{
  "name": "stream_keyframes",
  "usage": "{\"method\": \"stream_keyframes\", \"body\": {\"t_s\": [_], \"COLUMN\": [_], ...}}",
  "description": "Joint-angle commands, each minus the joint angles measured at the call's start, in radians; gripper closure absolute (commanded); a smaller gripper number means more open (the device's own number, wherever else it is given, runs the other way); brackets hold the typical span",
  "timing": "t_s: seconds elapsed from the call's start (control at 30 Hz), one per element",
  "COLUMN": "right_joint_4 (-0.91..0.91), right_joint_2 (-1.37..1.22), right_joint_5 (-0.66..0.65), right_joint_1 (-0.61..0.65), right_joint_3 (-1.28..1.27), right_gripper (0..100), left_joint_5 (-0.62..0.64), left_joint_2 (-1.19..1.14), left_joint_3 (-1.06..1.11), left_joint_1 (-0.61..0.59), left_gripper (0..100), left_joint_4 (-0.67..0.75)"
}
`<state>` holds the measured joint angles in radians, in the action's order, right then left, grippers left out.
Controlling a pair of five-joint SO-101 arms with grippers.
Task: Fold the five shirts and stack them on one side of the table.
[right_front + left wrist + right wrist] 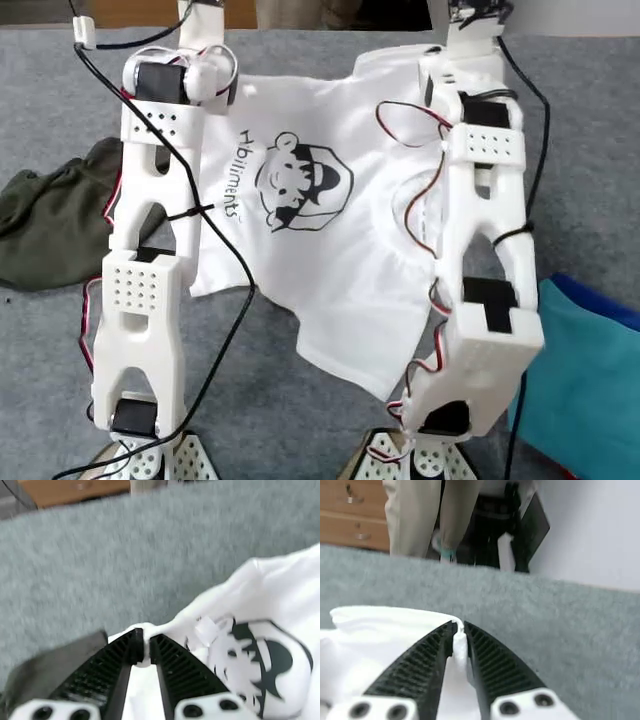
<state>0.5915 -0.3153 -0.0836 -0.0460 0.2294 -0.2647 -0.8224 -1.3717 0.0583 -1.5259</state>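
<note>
A white shirt [330, 240] with a black cartoon print lies spread on the grey table between my two arms. My left gripper [145, 647] is shut on a fold of the white shirt [250, 610] at its far left edge. My right gripper [459, 636] is shut on the white shirt [380, 630] at its far right corner. In the high view both arms stretch toward the table's far side, the left arm [150, 250] over the shirt's left side and the right arm [485, 250] over its right side. Both gripper tips are hidden there.
A crumpled dark green shirt [55, 220] lies at the left edge. A teal shirt [580, 390] over a blue one [600, 300] sits at the near right corner. A wooden dresser [350, 515] and a person's legs [420, 515] stand beyond the table.
</note>
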Motion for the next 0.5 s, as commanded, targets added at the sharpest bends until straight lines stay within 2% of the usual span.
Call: {"method": "stream_keyframes", "body": {"t_s": [0.0,0.2,0.47], "right_joint_4": [0.127,0.348,0.371], "right_joint_2": [0.147,0.251,0.309], "right_joint_5": [-0.072,-0.141,-0.14], "right_joint_1": [-0.013,0.001,0.004], "right_joint_3": [0.058,0.056,-0.056], "right_gripper": [99.5,99.5,99.5], "left_joint_5": [-0.009,-0.052,-0.052], "left_joint_2": [0.021,0.019,0.019], "left_joint_3": [-0.046,-0.046,-0.034], "left_joint_1": [-0.011,-0.009,-0.015], "left_gripper": [98,98,98], "left_joint_4": [-0.08,-0.212,-0.236]}}
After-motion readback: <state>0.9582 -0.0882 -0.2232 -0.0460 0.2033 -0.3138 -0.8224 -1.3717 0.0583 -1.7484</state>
